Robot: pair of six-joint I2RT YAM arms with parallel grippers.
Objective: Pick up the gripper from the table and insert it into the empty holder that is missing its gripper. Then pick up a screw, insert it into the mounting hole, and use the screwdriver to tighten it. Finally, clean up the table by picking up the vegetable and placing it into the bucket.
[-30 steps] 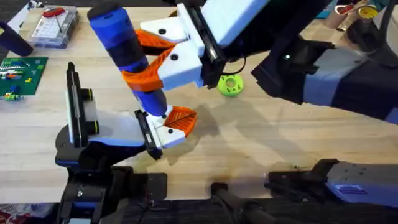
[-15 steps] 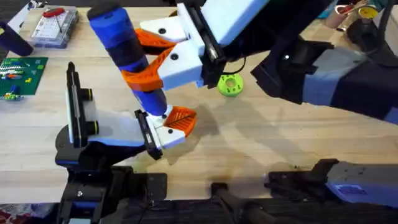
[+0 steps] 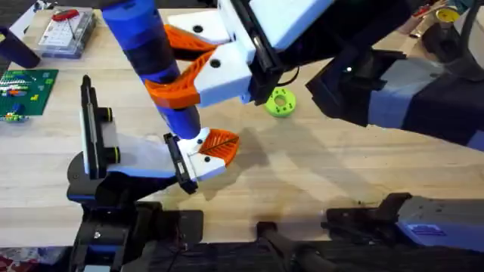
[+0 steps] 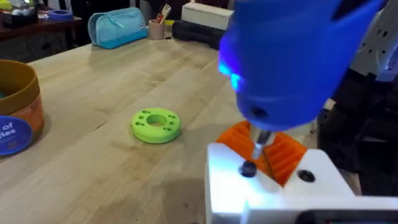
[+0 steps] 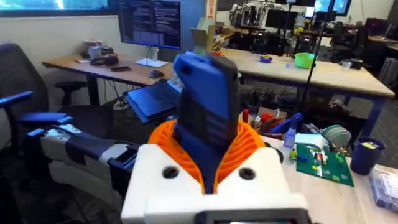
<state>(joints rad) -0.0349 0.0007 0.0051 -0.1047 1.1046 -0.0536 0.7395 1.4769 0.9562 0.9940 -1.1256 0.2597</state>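
From overhead, the right gripper, white with orange ribbed pads, is closed around the thick blue cylindrical power screwdriver, which stands tilted with its thin bit pointing down at the left gripper. The left gripper lies low over the large light wooden table; it is white with an orange pad, and from here I cannot tell how far its fingers are spread. Just beyond the right gripper, a lime-green flat round disc with a central opening lies on the wood. At the far left sit a green circuit board and a clear plastic box with a small red-handled tool on it. In the left wrist view, the screwdriver looms large and close, its metal bit coming down to a dark screw head set in the white finger body beside the orange pad. The green disc lies on the table near the gripper, its small mounting holes ringed around the centre, and the orange-brown bucket with a blue label band stands well apart from it. In the right wrist view, the screwdriver rises upright between the orange pads, which press against both its sides.
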